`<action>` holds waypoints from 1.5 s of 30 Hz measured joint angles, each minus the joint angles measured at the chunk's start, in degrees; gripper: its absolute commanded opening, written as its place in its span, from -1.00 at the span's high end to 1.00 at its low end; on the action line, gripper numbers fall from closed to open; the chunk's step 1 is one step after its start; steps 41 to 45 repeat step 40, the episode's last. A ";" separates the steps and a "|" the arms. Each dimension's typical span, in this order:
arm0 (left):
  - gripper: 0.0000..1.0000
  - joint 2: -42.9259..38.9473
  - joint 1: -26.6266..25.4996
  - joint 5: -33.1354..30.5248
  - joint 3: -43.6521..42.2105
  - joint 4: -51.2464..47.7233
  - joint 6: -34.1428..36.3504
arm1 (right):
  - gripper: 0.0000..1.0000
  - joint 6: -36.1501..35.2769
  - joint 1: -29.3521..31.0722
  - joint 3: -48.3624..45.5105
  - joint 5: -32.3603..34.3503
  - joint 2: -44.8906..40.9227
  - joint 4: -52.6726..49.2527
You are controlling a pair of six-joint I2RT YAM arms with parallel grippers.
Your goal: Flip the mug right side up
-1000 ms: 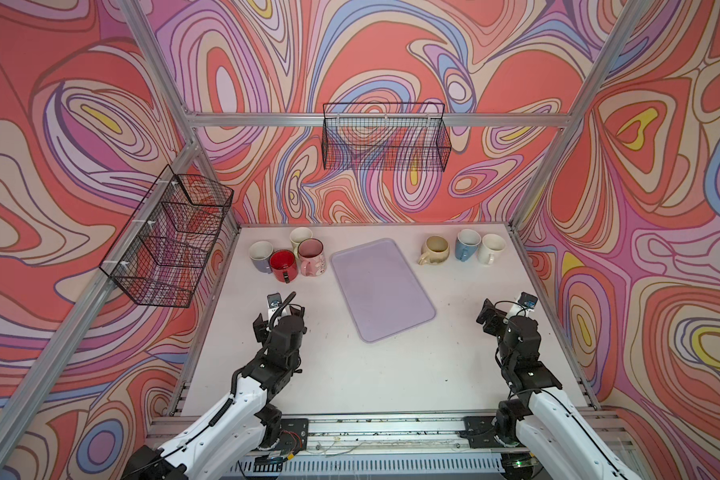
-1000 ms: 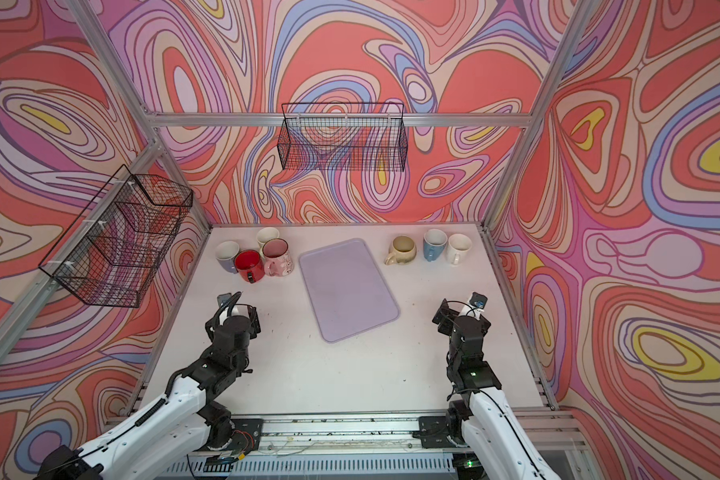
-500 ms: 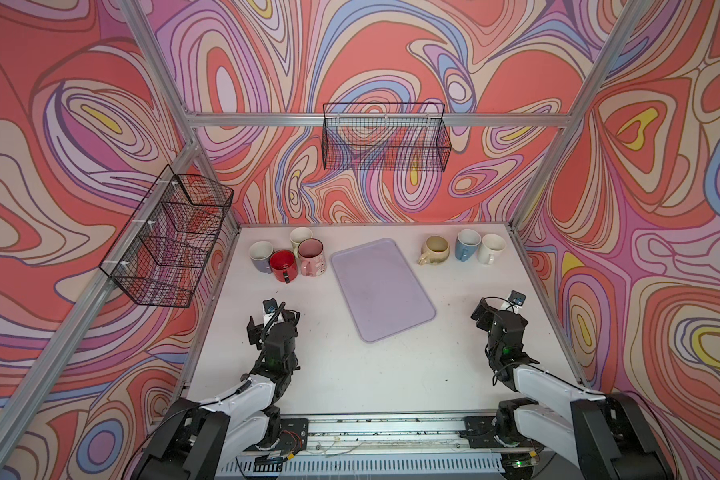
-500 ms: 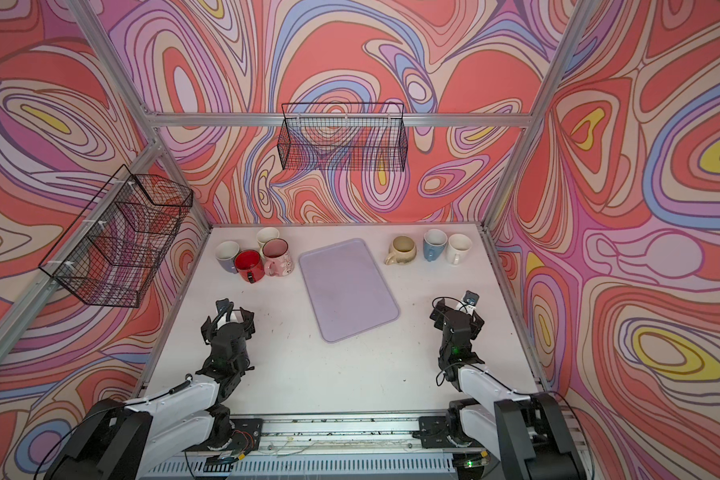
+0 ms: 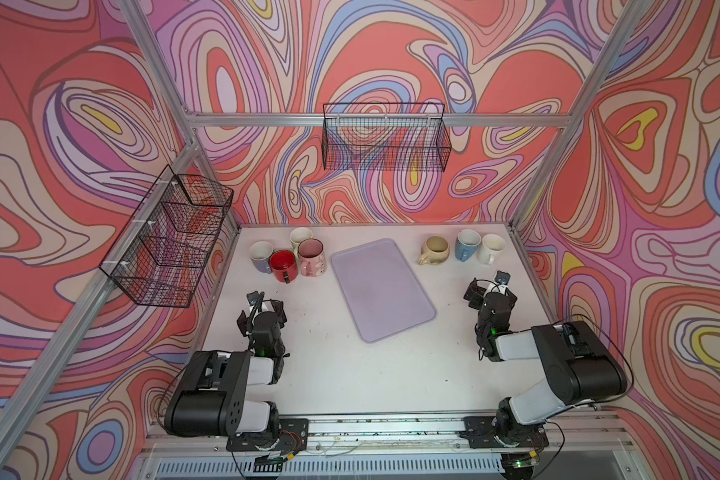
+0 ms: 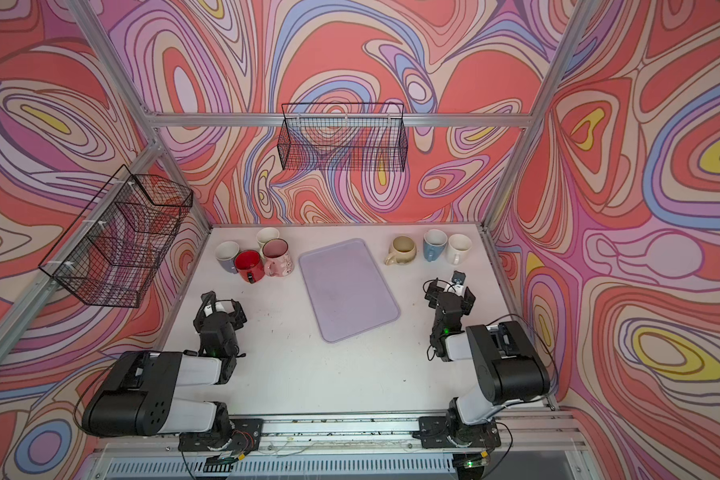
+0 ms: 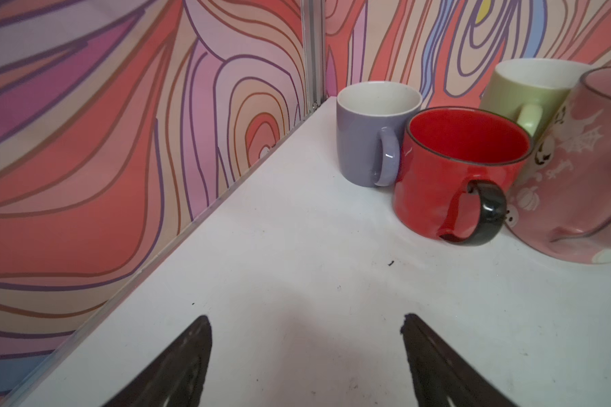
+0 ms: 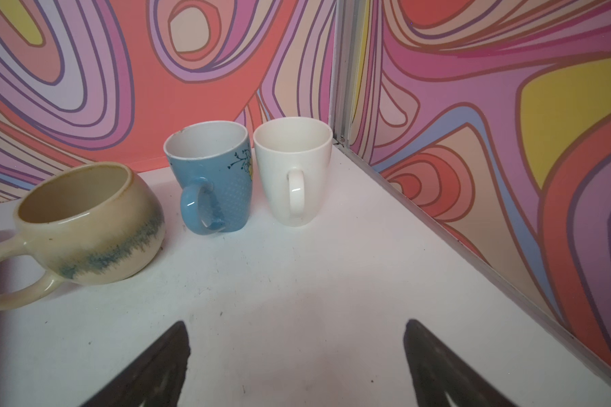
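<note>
Seven mugs, one tray, two wire baskets and two grippers at one white table point(image 5: 350, 374).

One side basket point(image 5: 171, 237) hangs on the left wall. The left gripper point(image 7: 306, 317) sits low over the table, jaws wide apart and holding nothing. In the far left corner four mugs huddle close together: the purple mug point(image 5: 261, 254), the red mug point(image 5: 283, 264), the green mug point(image 5: 300, 237) and the pink mug point(image 5: 311, 255). The one tray point(image 5: 381, 286) lies in the middle, and one back basket point(image 5: 385, 143) hangs on the wall behind it. In the far right corner three mugs stand in a row: the tan mug point(image 5: 435, 249), the blue mug point(image 5: 467, 245) and the white mug point(image 5: 491, 248). The right gripper point(image 8: 297, 322) is wide apart too and holds nothing. All seven mugs stand open end up, so I cannot tell which is the task's mug.
</note>
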 measured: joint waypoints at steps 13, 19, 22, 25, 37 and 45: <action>-1.00 6.71 1.18 17.59 8.66 -3.23 1.62 | -0.97 -5.09 -0.68 1.49 -9.90 6.56 5.42; -1.00 6.73 1.18 20.79 11.06 -6.43 2.36 | -0.97 -5.53 -0.81 3.76 -12.13 6.58 3.04; -1.00 6.80 1.18 21.38 11.04 -6.86 2.51 | -0.97 -5.51 -1.14 4.57 -12.61 6.56 2.27; -1.00 6.82 1.18 21.92 11.04 -7.26 2.54 | -0.97 -5.51 -1.18 4.59 -12.72 6.58 1.46; -1.00 6.82 1.18 23.17 11.19 -7.69 3.34 | -0.97 -5.51 -1.20 4.59 -12.87 6.58 0.57; -1.00 6.82 1.18 23.26 11.26 -7.74 3.39 | -0.97 -5.51 -1.20 4.59 -12.87 6.58 0.57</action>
